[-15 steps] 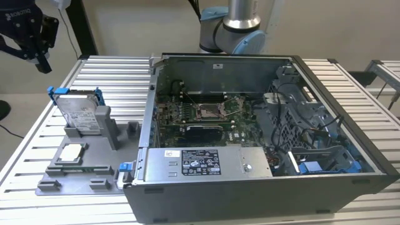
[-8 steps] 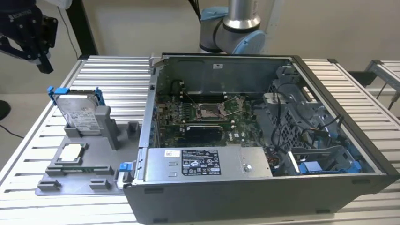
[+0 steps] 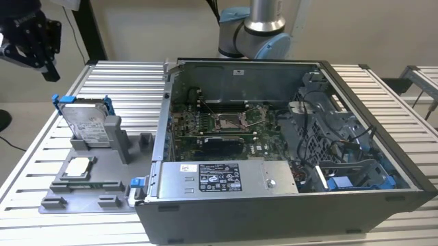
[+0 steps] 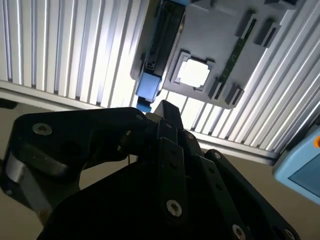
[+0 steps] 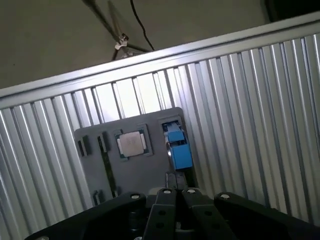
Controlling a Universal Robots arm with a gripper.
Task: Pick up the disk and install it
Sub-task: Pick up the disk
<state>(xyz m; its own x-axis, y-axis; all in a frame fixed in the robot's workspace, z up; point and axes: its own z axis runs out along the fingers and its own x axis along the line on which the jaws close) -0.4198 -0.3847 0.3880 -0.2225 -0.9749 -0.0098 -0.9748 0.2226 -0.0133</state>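
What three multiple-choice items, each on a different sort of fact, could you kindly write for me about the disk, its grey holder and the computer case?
1. Where is the disk?
A. In the case's drive bay.
B. Standing in the grey holder, at the exterior view's left of the computer case.
C. Lying flat on the table.

2. What colour is the disk's carrier frame?
A. Red.
B. Yellow.
C. Blue.

3. How is the computer case?
A. Open, its motherboard showing.
B. Closed by a panel.
C. Tipped upside down.

Answers:
1 B: the disk stands on edge in the holder, outside the case.
2 C: blue tabs show at the disk's top edge.
3 A: the boards and cables inside are in plain sight.
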